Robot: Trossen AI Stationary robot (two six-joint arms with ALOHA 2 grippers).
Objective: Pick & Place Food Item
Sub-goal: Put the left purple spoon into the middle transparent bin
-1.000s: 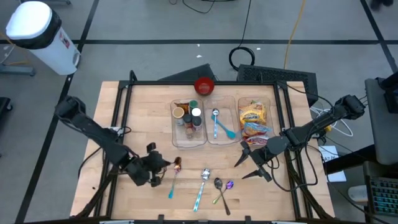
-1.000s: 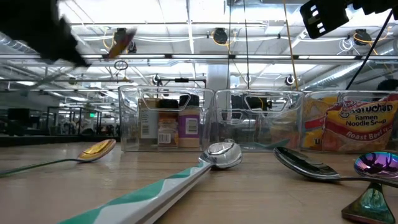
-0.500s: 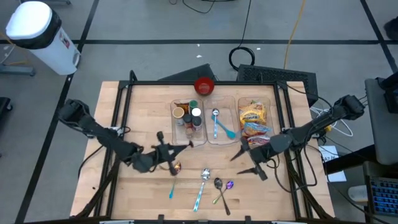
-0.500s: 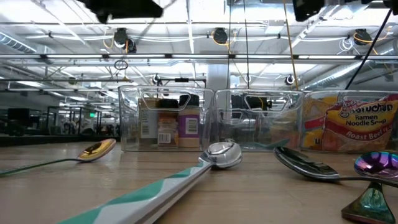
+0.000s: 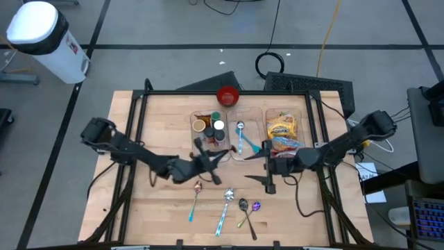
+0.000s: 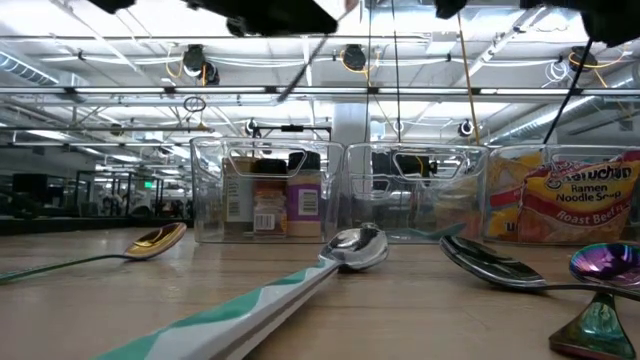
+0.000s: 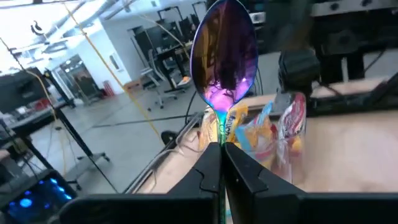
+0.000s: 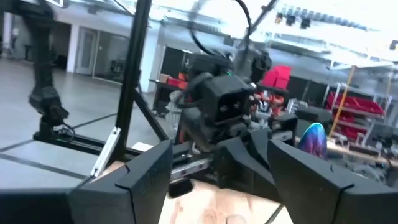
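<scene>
Table: wooden table [image 5: 159,125] with three clear bins [image 5: 248,154] side by side at its middle, loose spoons lying in front of them
Left bin: spice jars [image 5: 209,129]
Middle bin: blue-handled spoon [image 5: 243,137], so this looks like the cutlery compartment
Right bin: ramen packets [image 5: 283,133], lying in the bin with neither arm touching them
Left gripper: left gripper [image 7: 222,163] shut on an iridescent purple spoon [image 7: 225,57], bowl upright ahead of the fingers, held above the table just in front of the left and middle bins
Right gripper: right gripper [image 5: 268,167] hovers beside the front of the ramen bin, jaws wide and empty, facing the left gripper
Step in hand: judged to be a handover of the purple spoon to the right gripper, cutlery rather than food as the task words it
Next move: bring the spoon to the right gripper, let it close, then open the left
In the way: nothing seen between the two grippers
Loose spoons: gold spoon [image 5: 197,187], teal-striped spoon [image 5: 225,207], dark spoon [image 5: 245,210], small purple spoon [image 5: 254,208]
Beyond the bins: red bowl [image 5: 227,95] at the far edge of the table
</scene>
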